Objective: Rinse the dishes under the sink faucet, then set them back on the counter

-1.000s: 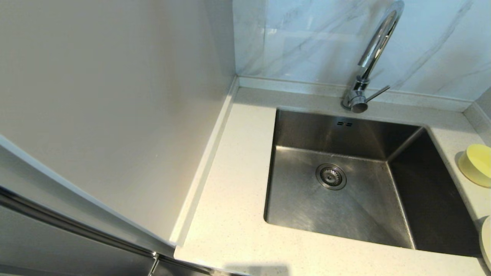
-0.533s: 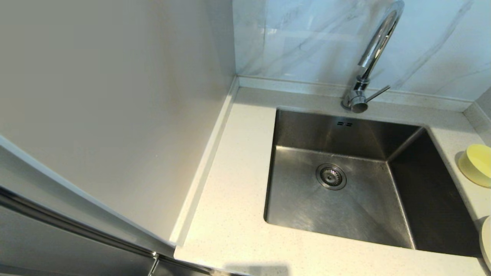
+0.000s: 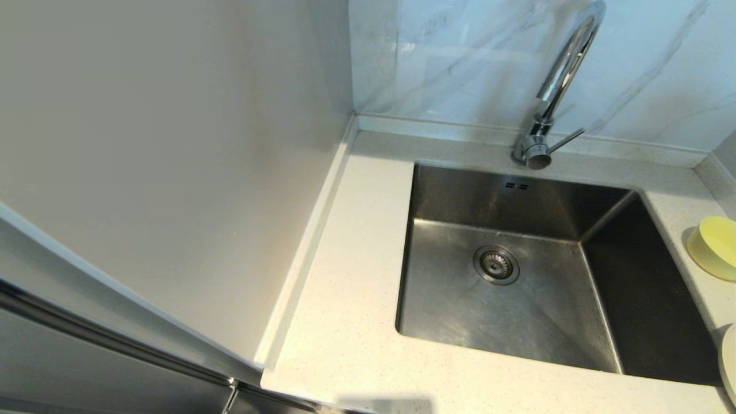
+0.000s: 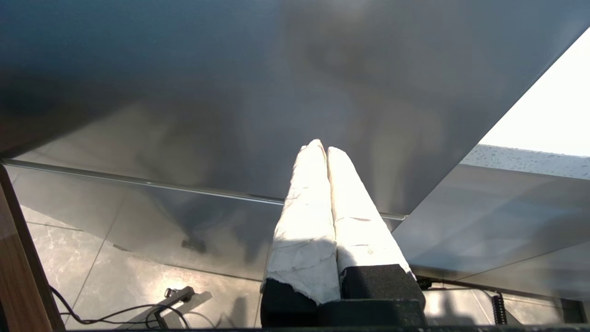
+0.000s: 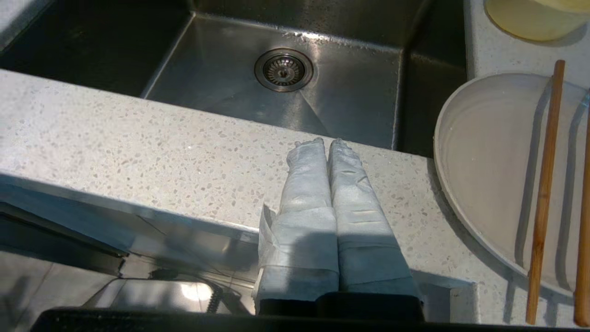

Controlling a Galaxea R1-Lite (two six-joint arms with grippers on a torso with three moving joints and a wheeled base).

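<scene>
The steel sink [image 3: 460, 310] with its round drain [image 3: 495, 265] lies in the cream speckled counter [image 3: 351, 322]. A chrome gooseneck faucet [image 3: 560, 75] stands behind it, lever [image 3: 566, 140] pointing right. On the counter at the right sit the pale-yellow bowl [image 3: 715, 246] and an edge of the cream plate [image 3: 729, 362]. The right wrist view shows the plate [image 5: 488, 170] with two brown chopsticks [image 5: 546, 184] lying across it, and the bowl [image 5: 530, 18] beyond. My right gripper [image 5: 326, 142] is shut and empty over the counter's front edge. My left gripper [image 4: 321, 147] is shut, low beside a steel panel. Neither arm shows in the head view.
A grey-veined marble wall [image 3: 460, 57] rises behind the sink and a plain beige side panel [image 3: 172, 144] closes off the left. A low raised rim [image 3: 310, 241] runs along that panel. The floor with cables [image 4: 138, 309] lies under the left gripper.
</scene>
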